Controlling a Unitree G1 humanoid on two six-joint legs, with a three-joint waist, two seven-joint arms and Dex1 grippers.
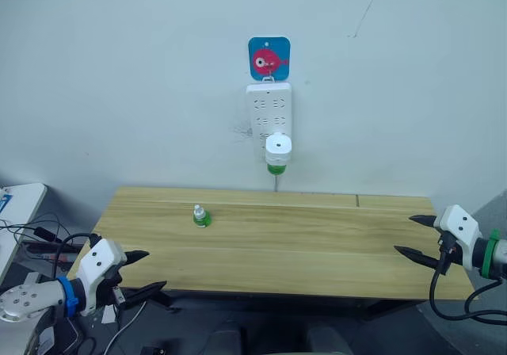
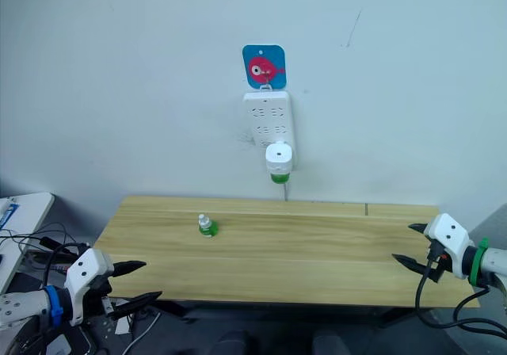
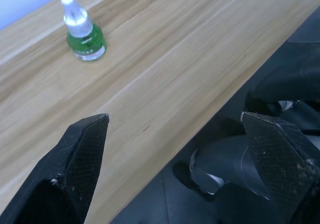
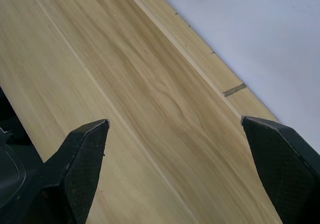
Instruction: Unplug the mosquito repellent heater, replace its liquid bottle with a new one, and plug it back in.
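heater (image 1: pixel 278 150) plugged above table's far edge (image 1: pixel 238 192); both grippers' fingers spread.

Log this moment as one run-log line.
heater: plugged into wall strip | spare bottle: upright on table | left gripper: open | right gripper: open

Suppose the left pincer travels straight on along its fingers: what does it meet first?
Probably the wooden table, passing low over its near edge. Further along, the small green bottle stands left of that line, so the left pincer would likely miss it; depth is unclear.
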